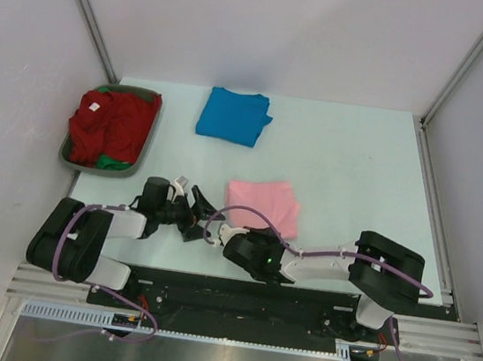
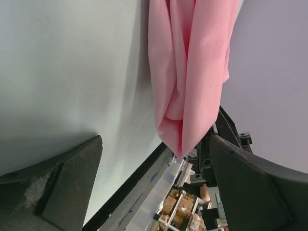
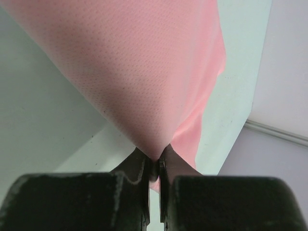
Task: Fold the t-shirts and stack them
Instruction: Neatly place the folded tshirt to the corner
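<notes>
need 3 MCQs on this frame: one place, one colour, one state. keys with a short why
1. Where is the blue t-shirt?
A) at the near edge
B) far middle of the table
C) hanging from a hand

2. What colour is the t-shirt the right hand grips?
A) pink
B) green
C) white

3. The left hand is:
A) shut on cloth
B) open
C) out of view

Key:
B, it lies folded beyond the pink t-shirt.
A, pink fabric is pinched between the fingers.
B, the fingers are spread wide.

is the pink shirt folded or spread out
Folded: the pink shirt lies as a small rectangle, with doubled layers showing at its edge in the left wrist view.
</notes>
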Tool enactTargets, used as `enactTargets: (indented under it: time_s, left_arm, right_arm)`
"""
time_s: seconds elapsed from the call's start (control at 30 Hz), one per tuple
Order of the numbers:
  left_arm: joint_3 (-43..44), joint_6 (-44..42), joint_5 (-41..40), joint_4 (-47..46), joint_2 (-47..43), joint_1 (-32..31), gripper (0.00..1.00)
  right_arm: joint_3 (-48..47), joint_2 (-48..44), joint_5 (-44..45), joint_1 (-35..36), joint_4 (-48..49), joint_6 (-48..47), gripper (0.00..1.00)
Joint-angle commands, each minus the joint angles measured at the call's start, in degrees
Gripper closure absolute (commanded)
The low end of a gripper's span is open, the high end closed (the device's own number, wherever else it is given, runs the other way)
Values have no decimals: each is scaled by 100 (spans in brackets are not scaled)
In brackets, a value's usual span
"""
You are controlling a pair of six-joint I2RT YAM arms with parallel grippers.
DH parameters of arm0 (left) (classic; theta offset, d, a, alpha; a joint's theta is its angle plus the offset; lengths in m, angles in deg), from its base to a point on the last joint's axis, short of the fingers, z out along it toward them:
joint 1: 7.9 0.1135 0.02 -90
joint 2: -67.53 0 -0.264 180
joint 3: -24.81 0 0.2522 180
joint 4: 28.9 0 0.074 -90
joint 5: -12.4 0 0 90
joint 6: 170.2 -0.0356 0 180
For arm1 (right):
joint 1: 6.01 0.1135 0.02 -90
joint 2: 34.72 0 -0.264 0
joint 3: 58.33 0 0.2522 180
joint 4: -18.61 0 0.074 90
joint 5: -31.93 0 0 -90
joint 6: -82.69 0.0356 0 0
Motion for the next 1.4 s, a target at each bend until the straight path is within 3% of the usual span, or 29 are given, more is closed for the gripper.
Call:
enactTargets:
  time_s: [0.0, 0.33, 0.83, 1.17, 1.3, 1.37]
  left_arm:
    - [-80, 412, 42, -512, 306, -245, 0]
    - [105, 720, -266, -767, 798, -807, 0]
    - [456, 860, -275, -1689, 2073, -904, 0]
    - [517, 948, -310, -2051, 2126, -1036, 0]
    - [588, 948, -205, -2182, 2144, -1063, 17]
    - [640, 975, -117, -2270, 2231, -1063, 37]
  right_arm:
    - [-6, -223, 165, 112, -30, 118, 100]
    - [3, -284, 253, 297, 32, 179, 100]
    - [-111, -697, 648, 895, -697, 644, 100]
    - [-146, -680, 780, 1229, -1014, 1128, 100]
    - [-146, -671, 789, 1317, -1067, 1268, 100]
    - [-146, -645, 772, 1317, -1137, 1330, 100]
